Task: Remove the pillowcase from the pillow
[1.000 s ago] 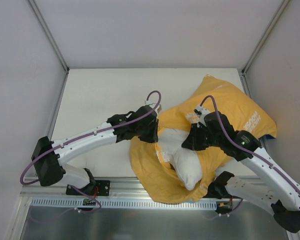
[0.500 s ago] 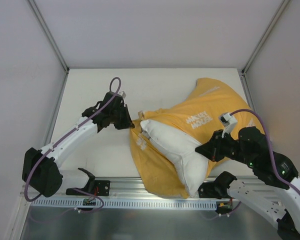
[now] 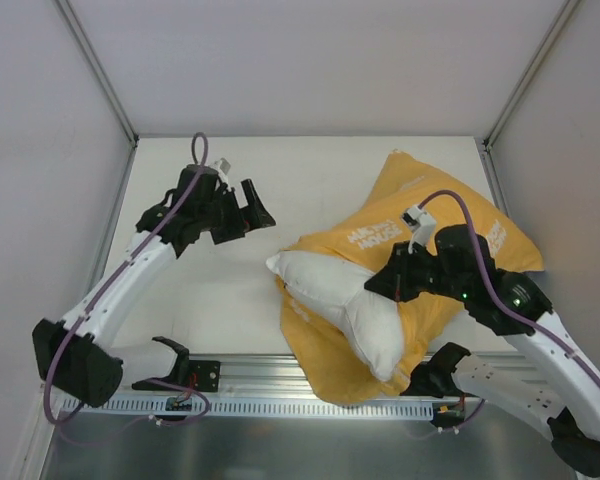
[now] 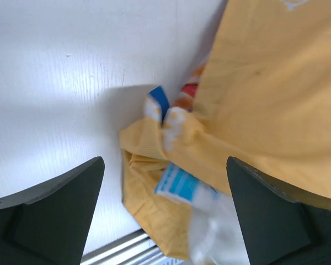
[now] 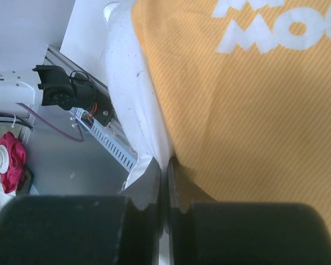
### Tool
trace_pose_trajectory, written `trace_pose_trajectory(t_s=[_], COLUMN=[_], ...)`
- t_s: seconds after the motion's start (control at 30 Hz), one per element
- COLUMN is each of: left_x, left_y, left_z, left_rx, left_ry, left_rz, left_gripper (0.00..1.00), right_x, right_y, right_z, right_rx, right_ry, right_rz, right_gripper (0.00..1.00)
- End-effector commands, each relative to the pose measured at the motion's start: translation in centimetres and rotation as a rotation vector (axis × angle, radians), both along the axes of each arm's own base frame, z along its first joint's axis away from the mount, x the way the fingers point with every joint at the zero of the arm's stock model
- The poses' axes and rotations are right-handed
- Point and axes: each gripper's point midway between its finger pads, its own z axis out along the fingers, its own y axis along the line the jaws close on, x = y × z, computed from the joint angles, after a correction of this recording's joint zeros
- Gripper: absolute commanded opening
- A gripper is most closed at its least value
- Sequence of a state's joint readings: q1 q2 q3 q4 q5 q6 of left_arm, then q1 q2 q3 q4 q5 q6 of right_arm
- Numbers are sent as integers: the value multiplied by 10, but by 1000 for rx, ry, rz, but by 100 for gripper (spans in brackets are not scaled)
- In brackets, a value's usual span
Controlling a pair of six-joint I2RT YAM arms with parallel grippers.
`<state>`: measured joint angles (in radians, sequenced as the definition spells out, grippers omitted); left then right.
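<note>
Top view: you look down from high above the pillowcase, on its near side, far enough to hold all of it.
Left wrist: you look down on the pillowcase's left edge, near but clear.
Right wrist: you sit hard against the pillowcase.
Shared: pillowcase, all three.

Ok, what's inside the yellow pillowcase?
The white pillow: its near end sticks out of the pillowcase opening. The rest is covered by yellow fabric, so how far in it reaches can't be seen.
</note>
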<state>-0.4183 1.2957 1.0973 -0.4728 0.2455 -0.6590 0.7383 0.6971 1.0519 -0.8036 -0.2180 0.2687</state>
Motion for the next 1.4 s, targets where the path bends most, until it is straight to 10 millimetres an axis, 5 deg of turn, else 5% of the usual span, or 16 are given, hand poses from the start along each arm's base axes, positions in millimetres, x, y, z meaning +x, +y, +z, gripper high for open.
trace_pose_trajectory(t_s=[0.0,0.13,0.27,0.6,1.0,1.03,1.17,1.2,1.23,1.33,1.37], left_x=[-28,-70,-96,-77,-48,-44,-38,-37,-38,-41,-43], left_y=[26,4,-17,-25,-87,-94,-102,-102,-100,-93,-90], left_z=[49,71,60,24,14,25,22,22,18,14,9], left_rx=[-10,-156,-176,-248,-553,-600,-598,-588,-570,-559,-553], left_ry=[-49,-4,68,93,56,17,44,41,54,51,53], left_rz=[72,16,28,201,71,41,31,26,28,35,36], left_gripper=[94,95,99,99,98,92,2,0,0,0,0], right_x=[28,45,58,48,34,32,28,30,29,44,54], right_y=[39,64,84,95,99,101,93,89,76,54,47], right_z=[54,58,59,43,23,20,-8,-1,-8,13,17], right_rx=[153,174,212,198,164,153,-5,-32,-111,-199,-237], right_ry=[-127,-113,-98,-60,-9,-3,28,6,3,-102,-135], right_rz=[54,88,107,154,181,190,189,181,178,117,70], right_gripper=[1,1,1,1,1,1,4,14,37,71,73])
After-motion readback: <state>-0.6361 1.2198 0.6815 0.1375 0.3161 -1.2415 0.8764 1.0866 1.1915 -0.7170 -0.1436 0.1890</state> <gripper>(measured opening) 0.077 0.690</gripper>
